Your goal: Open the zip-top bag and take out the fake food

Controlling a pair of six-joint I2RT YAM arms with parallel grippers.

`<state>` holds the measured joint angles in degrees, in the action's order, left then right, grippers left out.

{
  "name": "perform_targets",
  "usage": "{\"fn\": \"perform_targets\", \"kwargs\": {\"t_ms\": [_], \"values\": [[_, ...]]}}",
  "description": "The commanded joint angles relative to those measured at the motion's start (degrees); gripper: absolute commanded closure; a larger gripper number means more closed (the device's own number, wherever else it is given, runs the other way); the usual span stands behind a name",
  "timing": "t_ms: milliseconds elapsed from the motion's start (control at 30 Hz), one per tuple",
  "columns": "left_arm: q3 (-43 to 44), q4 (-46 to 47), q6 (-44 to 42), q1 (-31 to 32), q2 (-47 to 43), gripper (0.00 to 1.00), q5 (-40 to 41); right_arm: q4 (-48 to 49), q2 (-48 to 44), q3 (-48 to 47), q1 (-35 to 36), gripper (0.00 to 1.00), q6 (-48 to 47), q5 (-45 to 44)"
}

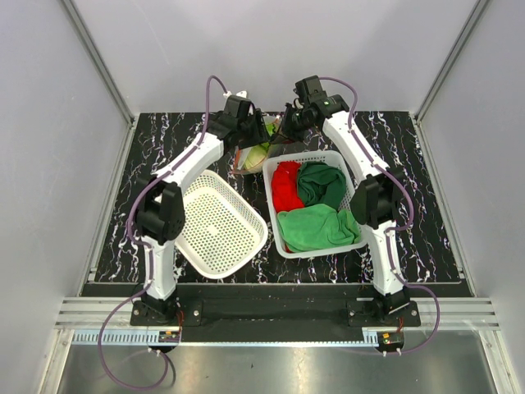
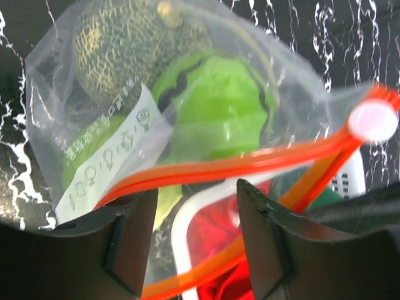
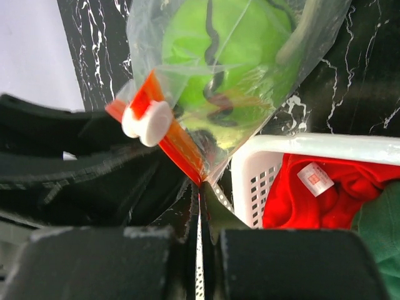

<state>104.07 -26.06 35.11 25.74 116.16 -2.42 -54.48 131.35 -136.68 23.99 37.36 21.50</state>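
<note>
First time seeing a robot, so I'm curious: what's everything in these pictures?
zip-top bag: one, clear with orange-red zip strip, far end of table
fake food: three seen, one bright green, one dull netted, one yellow-green, inside the bag
baskets: two, white, mid-table, left one empty
cloths: three, red, dark green, light green, in right basket
table: one, black marbled
arms: two, white and black, near edge
left fingers: apart, by the zip strip
right fingers: shut on the bag's edge

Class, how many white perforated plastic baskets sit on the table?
2. One white perforated plastic basket, empty, lies beside the left arm; the other, holding red and green cloths, sits beside the right arm. None appears hidden.
</note>
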Motion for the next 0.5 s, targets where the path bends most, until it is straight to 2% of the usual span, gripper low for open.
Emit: {"fn": "perform_targets", "kwargs": {"t_ms": [0,233,300,467], "values": [[3.42,3.12,3.29,-0.6,1.61,0.41,2.24,-0.01,-1.79,-2.19,0.01,1.0,1.13,2.41],[3.15,8.65,4.88,-0.69,3.81,0.34,2.33,-0.01,-2.32,-1.04,-0.08,1.0,2.01,3.38],[3.59,9.53,5.75,-0.69,4.78,0.2,2.33,-0.1,-2.41,-1.13,0.01,1.0,2.8,3.55],[3.24,12.79,8.3,-0.69,7.06,0.02,3.89,-0.01,-2.24,-2.0,-0.08,1.0,4.12,3.64]]}}
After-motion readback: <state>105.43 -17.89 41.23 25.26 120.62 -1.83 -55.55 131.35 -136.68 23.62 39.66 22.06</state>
